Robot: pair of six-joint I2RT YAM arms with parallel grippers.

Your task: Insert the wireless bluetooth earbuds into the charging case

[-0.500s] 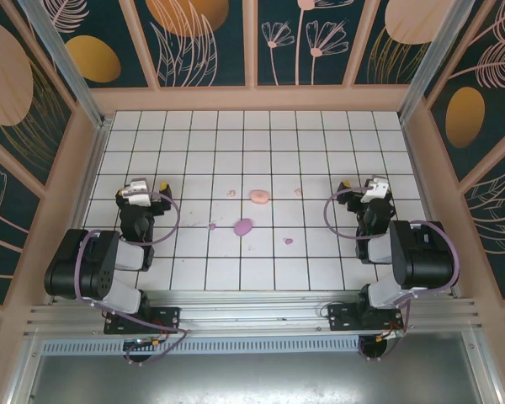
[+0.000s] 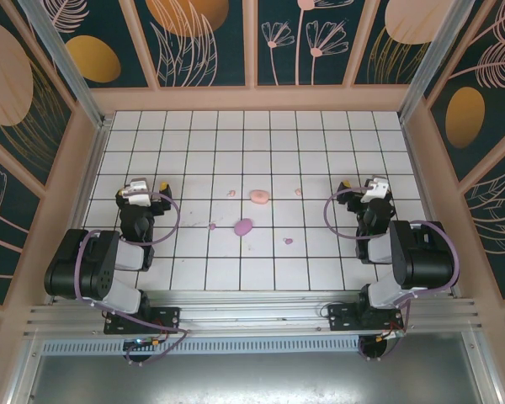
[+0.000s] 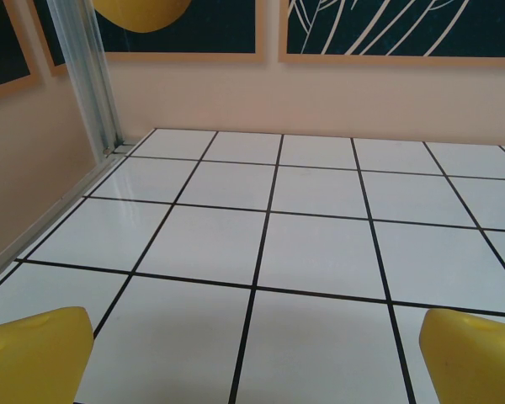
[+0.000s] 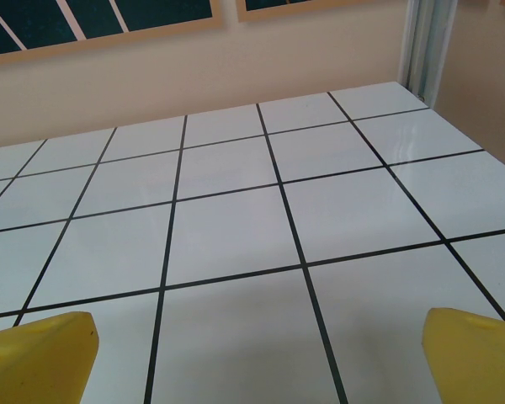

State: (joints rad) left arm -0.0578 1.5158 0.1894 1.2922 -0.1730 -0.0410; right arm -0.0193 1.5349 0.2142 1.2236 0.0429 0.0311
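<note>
A white tabletop (image 2: 252,143), ruled into square tiles by black lines, sits inside a pale wooden frame (image 2: 252,98). Beyond the tabletop's far edge and along both its sides rise dark teal wall panels (image 2: 210,42) printed with cream leaf and flower outlines and orange ovals. Aluminium posts (image 2: 61,59) stand at the tabletop's two far corners. Along its near edge run silver rails (image 2: 252,313), with a grey metal sheet (image 2: 252,374) just beyond them. Soft, even light leaves a faint gloss on the tiles.
</note>
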